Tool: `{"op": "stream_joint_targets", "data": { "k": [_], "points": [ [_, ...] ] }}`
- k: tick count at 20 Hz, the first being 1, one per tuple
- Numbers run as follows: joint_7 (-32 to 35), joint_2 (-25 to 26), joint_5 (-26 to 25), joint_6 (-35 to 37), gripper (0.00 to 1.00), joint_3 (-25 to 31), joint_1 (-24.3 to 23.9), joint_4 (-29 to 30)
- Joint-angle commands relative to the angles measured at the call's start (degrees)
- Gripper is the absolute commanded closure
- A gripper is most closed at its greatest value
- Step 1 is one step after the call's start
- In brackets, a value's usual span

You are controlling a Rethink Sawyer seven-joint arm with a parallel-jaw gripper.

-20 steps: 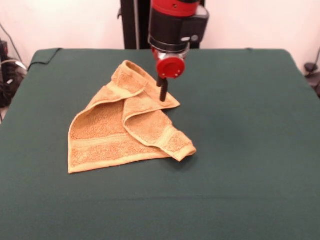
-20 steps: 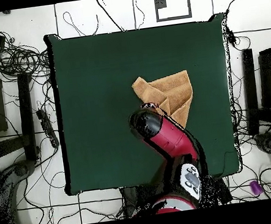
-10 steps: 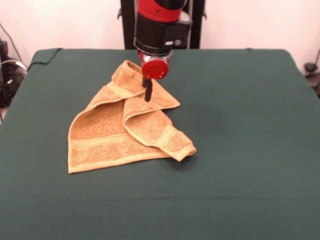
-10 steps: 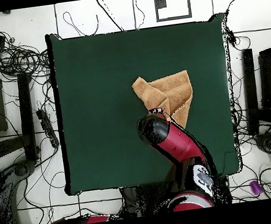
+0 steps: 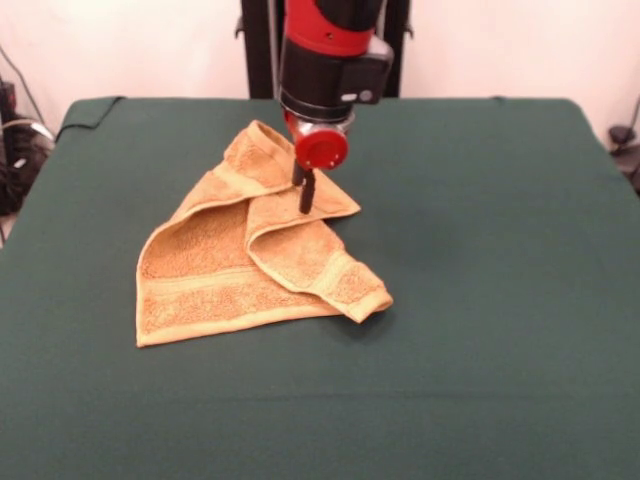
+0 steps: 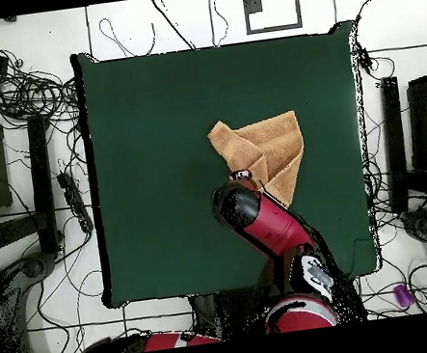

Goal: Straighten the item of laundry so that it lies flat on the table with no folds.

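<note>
Front view is showing the gripper point(image 5: 306, 193) hanging over the far folded flap of the towel point(image 5: 250, 260), which is lying crumpled on the table point(image 5: 500, 250) mostly below-left; finger opening I cannot tell

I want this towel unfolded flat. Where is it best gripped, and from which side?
Probably the folded-over flap's free corner of the towel, taken from above: it sits raised and loose on top, so pulling it outward over the table should open the fold.
</note>
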Motion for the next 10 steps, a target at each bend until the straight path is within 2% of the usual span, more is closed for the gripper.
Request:
{"op": "stream_joint_targets", "data": {
  "k": [1,10],
  "points": [
    [11.14,4.91,0.16,-4.28,0.00,10.53,0.37,2.13],
    [12.56,6.45,2.54,-4.88,0.00,11.60,1.63,0.30]
  ]
}}
